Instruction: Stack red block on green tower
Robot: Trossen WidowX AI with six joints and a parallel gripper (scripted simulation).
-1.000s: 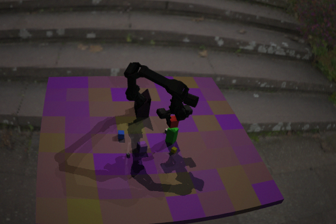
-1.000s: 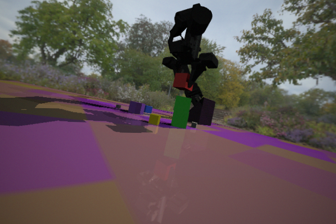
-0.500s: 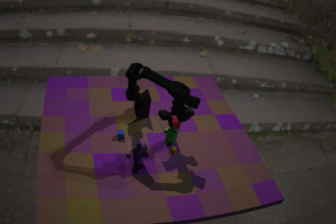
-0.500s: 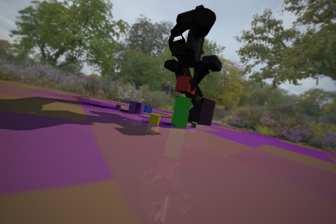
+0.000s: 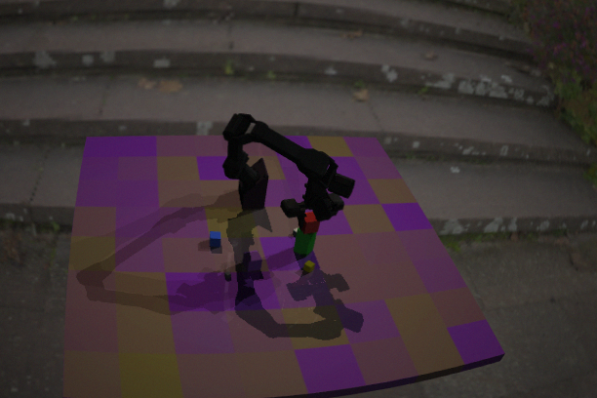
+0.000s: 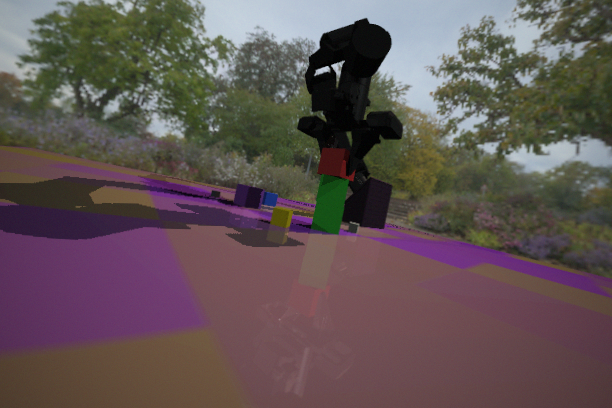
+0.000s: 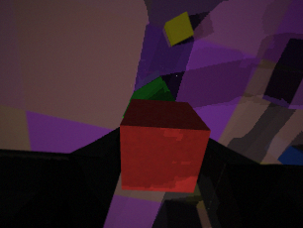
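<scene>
Gripping red block; green tower upright, long axis vertical.

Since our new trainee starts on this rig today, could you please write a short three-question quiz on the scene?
1. True or false: the hand is shut on the red block.
2. Which is taller in the exterior view: the green tower or the yellow block?
A) green tower
B) yellow block
3. Fill in: the small cube lying left of the green tower in the top view is ____.

Key: 1 true; 2 A; 3 blue
</scene>
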